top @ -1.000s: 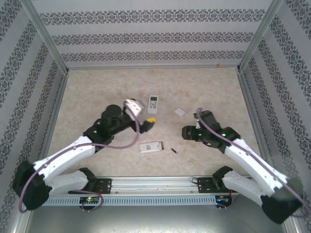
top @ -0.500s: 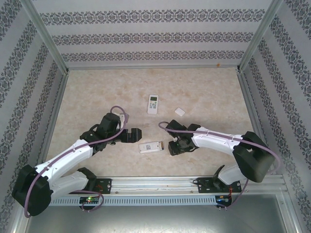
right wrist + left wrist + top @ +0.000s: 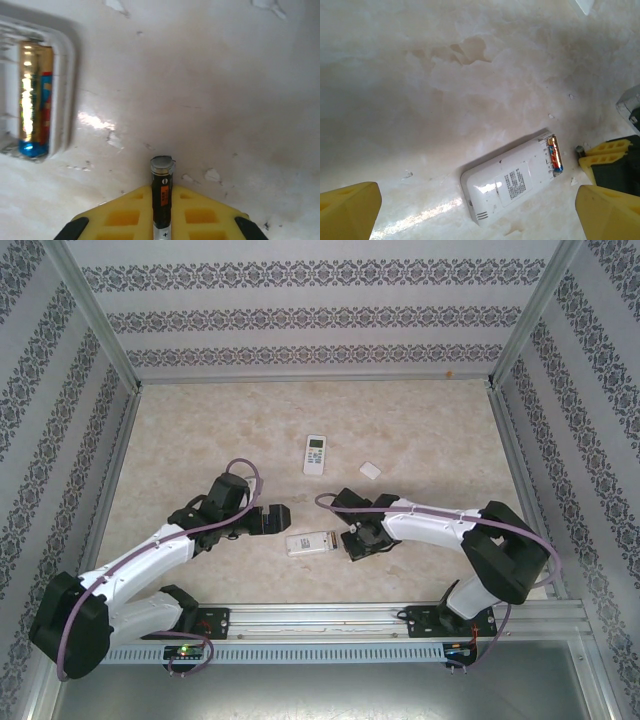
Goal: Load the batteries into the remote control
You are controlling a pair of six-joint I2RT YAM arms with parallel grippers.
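A: Item: battery (image 3: 161, 192), bottom centre, right-wrist view, clamped in our right end effector (image 3: 161, 215). Handling?
B: Light, rigid, slick, we judge; pinch across the barrel. Second battery (image 3: 30, 95) sits in the remote (image 3: 68, 75), upper left. Left end effector (image 3: 479, 212): apart.

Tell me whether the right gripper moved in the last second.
Yes. The right gripper, holding a battery, moved left and down the top view, to beside the unmoved near remote.

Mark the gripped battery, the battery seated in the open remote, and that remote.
gripped battery (image 3: 161, 200): right wrist view, dark body.
seated battery (image 3: 31, 92): right wrist view, gold middle.
open remote (image 3: 514, 184): left wrist view, label on its back.
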